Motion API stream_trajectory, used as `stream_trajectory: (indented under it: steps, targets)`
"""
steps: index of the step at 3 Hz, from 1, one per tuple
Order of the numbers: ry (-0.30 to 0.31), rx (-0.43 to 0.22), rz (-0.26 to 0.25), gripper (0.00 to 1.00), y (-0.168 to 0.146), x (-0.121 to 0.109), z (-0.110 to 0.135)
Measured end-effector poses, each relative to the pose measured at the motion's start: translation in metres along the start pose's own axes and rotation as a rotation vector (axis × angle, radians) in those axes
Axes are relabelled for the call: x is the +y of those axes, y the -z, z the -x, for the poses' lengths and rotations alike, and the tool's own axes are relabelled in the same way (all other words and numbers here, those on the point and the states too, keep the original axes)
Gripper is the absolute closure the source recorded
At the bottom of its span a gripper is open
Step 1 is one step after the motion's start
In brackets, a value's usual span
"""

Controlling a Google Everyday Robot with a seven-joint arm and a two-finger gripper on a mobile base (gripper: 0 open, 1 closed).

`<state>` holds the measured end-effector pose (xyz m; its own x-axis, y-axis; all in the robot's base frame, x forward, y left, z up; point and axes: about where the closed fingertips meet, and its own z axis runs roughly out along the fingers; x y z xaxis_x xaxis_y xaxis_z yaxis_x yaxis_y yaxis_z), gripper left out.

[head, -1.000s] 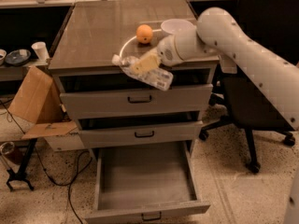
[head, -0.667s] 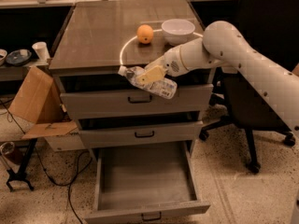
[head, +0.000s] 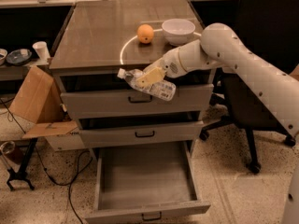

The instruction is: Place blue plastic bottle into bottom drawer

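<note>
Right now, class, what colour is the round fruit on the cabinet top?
Orange fruit, best in the camera view; jaws hold the blue plastic bottle before the top drawer.

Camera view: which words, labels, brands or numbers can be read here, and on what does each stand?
No text can be read.
Label of the blue plastic bottle: bluish print, too blurred to read. The gripper holds the bottle in front of the top drawer, above the open bottom drawer.
On the cardboard box: no print shows.
</note>
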<state>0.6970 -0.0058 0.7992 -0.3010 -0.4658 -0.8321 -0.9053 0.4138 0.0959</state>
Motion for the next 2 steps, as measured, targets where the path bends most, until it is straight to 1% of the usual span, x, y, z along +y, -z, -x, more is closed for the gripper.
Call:
stream_trajectory:
  steps: [1, 2]
  targets:
    - [-0.013, -0.001, 0.017, 1.0, -0.005, 0.003, -0.028]
    - [-0.057, -0.021, 0.027, 1.0, -0.003, 0.014, -0.067]
